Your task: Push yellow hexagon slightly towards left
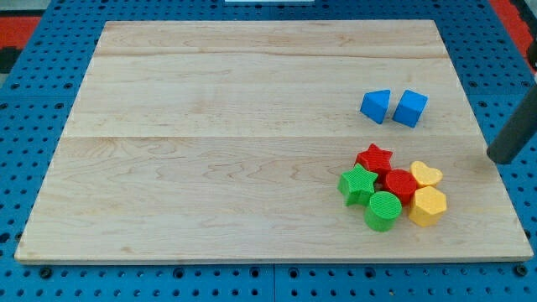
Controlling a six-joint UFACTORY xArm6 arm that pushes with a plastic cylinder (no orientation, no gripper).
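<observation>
The yellow hexagon lies on the wooden board near the view's bottom right. It touches a red block on its left and a yellow heart above it. A red star, a green star and a green cylinder crowd the same cluster to the left. My tip is at the view's right edge, to the right of and above the yellow hexagon, apart from all blocks.
A blue triangular block and a blue cube sit side by side above the cluster. The board rests on a blue perforated table. The board's right edge runs close to my tip.
</observation>
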